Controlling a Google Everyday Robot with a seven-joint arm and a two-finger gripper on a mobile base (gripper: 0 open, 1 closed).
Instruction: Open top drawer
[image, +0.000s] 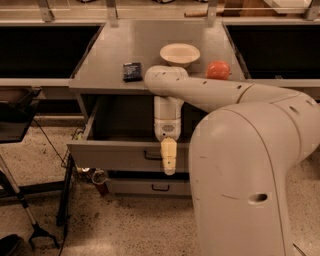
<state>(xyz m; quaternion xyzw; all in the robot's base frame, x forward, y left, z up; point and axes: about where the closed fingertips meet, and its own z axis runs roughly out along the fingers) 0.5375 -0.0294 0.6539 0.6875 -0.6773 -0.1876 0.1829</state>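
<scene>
Wide grey top drawer (115, 156) is pulled out, cream end effector (169, 159) hanging right by its small black handle (151, 156). Can't tell if it's clenched or released.

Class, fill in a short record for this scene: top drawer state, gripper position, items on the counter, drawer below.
drawer state: top drawer pulled out, its inside in shadow
gripper position: gripper points down at the drawer front, beside the black handle
on the counter: countertop holds a pale bowl, a red round object and a dark packet
below: lower drawer closed
</scene>
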